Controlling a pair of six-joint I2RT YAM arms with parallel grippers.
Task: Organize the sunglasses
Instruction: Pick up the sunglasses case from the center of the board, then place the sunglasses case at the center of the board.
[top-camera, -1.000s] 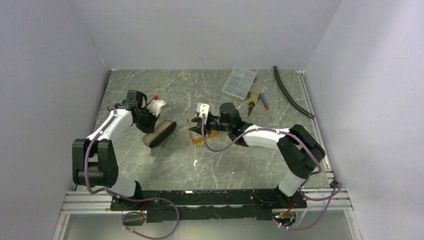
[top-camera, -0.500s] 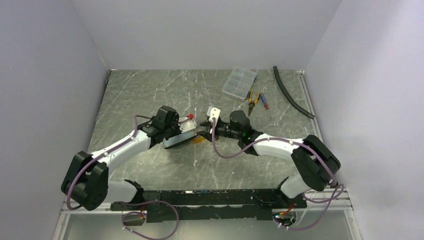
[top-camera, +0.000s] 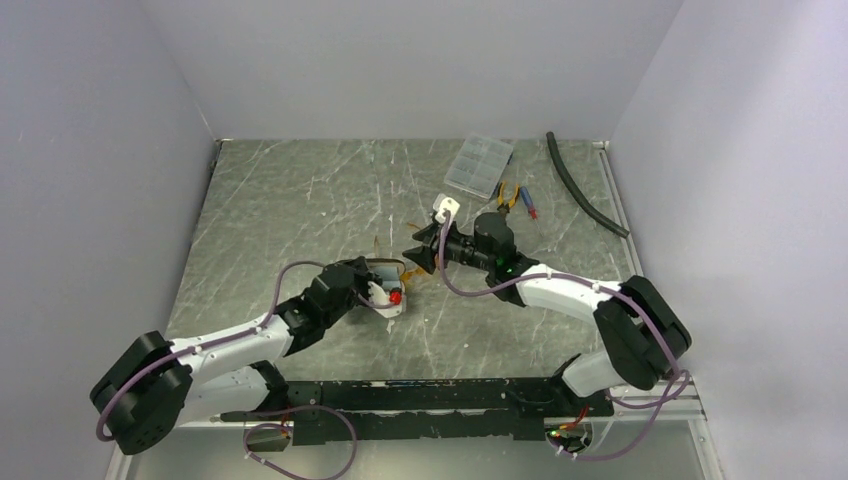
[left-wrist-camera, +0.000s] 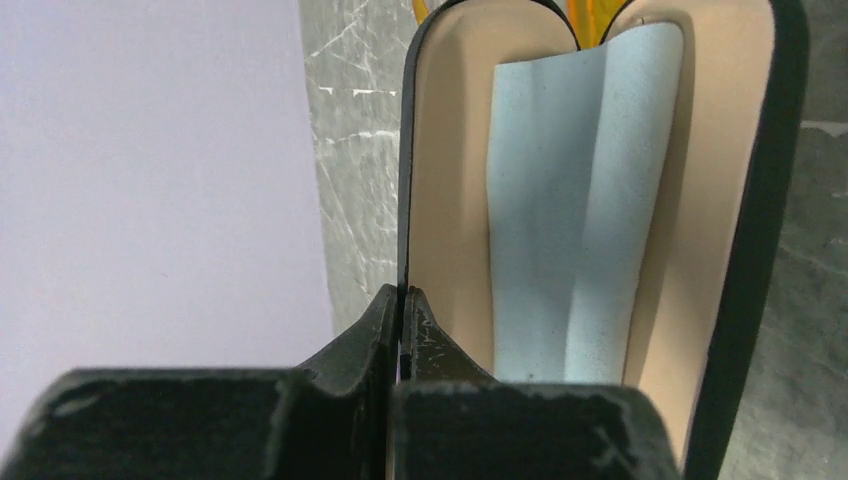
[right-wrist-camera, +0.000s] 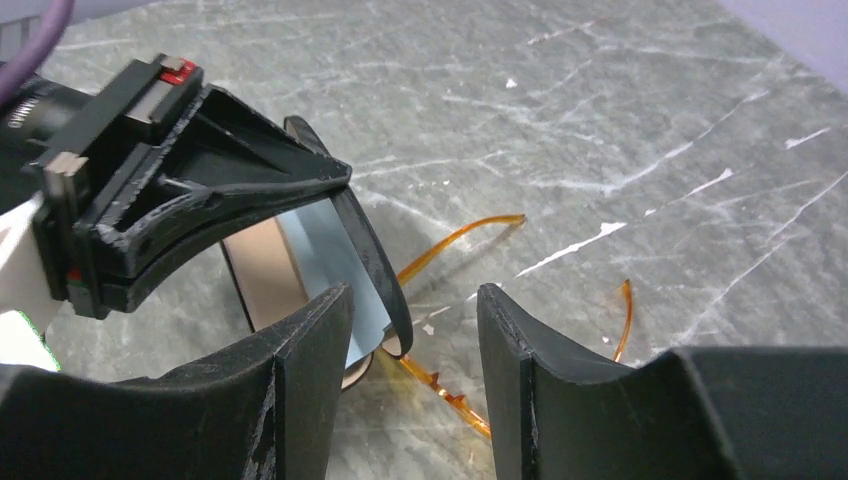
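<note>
**Case swung to mid-table, right fingers parted**

Since half a second earlier, the left arm had swung toward mid-table, bringing the glasses case with it. The right gripper had drawn away toward the far right, its fingers spreading wider. We saw those fingers well parted with nothing clamped. In the right wrist view, the near end of the case only showed through the gap.

The left gripper was pinched tight on the black rim of the case. The case hung open, showing a tan lining and a pale blue cleaning cloth lying along it.

The sunglasses lay on the marbled table, outside the case and just beyond its far end, between the two grippers, with their thin orange arms splayed. We could not tell whether the frame touched the case.

Well apart, toward the far right, lay a clear compartment box, a pair of pliers and a black hose.
</note>
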